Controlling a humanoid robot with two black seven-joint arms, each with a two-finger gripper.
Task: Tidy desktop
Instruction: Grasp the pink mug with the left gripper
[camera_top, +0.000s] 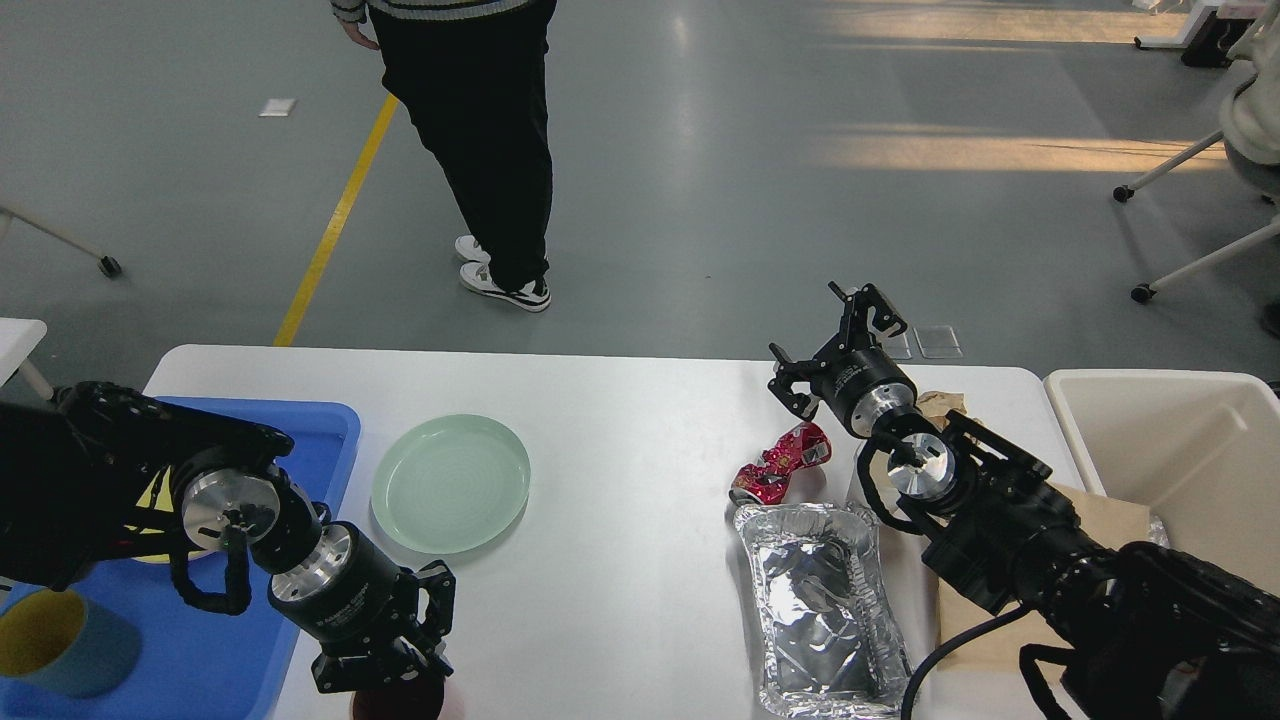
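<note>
Looking down on the desktop (620, 400), a broad white surface across the lower half of the view. At 7 o'clock, the left end effector (385, 645), fingers partly spread and pointing down over a pink mug (400, 702) at the near edge. Cannot tell whether gripping or only straddling it, with most of the mug cut off below. Probably aimed there for carrying dishware toward the blue tray (310, 430) at 9 o'clock. Already in that tray: a blue cup with yellow inside (50, 640), plus something yellow, mostly hidden behind the arm. Just right of the tray, flat on the surface, a pale green plate (450, 483), likely next for the same tray. At 2 o'clock, the right end effector (828, 340), raised, spread wide, holding nothing, apparently parked above the rubbish. Below it, a crushed red can (780, 462) touching or nearly touching a crumpled foil tray (820, 610) at 5 o'clock. Beside these, brown paper (1110, 520) under the arm. At 3 o'clock, off the surface's end, a cream bin (1170, 440), handy for that waste. By count: two end effectors, two drinking vessels, one plate, one can, one foil tray, one blue tray, one bin.
</note>
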